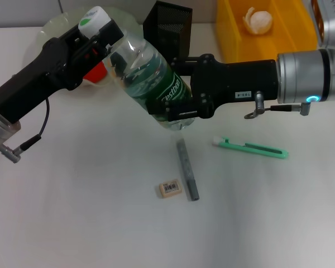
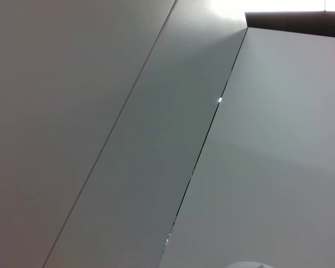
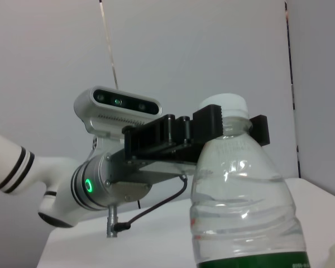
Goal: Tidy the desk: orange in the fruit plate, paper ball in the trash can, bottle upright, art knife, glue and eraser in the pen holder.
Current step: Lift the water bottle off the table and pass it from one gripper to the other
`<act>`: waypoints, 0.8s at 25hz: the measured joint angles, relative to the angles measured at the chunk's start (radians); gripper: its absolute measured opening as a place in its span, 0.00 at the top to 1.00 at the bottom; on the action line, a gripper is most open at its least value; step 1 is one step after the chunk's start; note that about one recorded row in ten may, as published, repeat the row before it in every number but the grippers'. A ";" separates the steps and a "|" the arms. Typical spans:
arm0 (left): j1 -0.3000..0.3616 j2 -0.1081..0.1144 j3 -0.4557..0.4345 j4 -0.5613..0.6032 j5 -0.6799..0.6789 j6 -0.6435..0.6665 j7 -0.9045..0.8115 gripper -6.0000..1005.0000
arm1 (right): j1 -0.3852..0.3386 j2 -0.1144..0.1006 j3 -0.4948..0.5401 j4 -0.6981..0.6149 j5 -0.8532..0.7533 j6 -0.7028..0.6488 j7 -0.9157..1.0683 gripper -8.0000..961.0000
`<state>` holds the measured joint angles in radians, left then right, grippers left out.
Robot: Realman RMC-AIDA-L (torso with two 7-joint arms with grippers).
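Head view shows the bottle [image 1: 148, 78] held off the desk [image 1: 72, 212], tilted with its white cap toward the robot's left and its base toward the right. It is clear plastic, ribbed, with a dark green label band near the base and water inside. In the right wrist view the bottle [image 3: 243, 195] fills the near foreground, cap up.

The left gripper [image 1: 97, 36] has its black fingers clamped on the bottle's neck just under the cap; the right wrist view shows them [image 3: 212, 125] closed around that neck. The right gripper [image 1: 176, 84] has its fingers clamped across the label end of the bottle.

Below the bottle on the desk lie a grey glue stick [image 1: 187, 170], a small eraser [image 1: 170, 188] just beside its lower end, and a green art knife [image 1: 251, 148] well apart to the right. Behind stand a black mesh pen holder [image 1: 170, 25], a pale fruit plate [image 1: 53, 28], and a yellow trash can [image 1: 285, 33] with a paper ball [image 1: 258, 21] inside.
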<state>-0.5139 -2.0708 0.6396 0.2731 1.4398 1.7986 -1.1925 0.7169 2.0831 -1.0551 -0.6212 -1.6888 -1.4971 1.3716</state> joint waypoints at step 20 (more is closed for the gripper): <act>0.023 0.006 -0.011 0.008 -0.001 -0.055 0.028 0.56 | -0.023 -0.003 -0.079 -0.095 -0.082 0.078 0.011 0.15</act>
<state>-0.4906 -2.0646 0.6291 0.2809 1.4389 1.7434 -1.1641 0.6942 2.0802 -1.1337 -0.7163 -1.7709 -1.4191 1.3829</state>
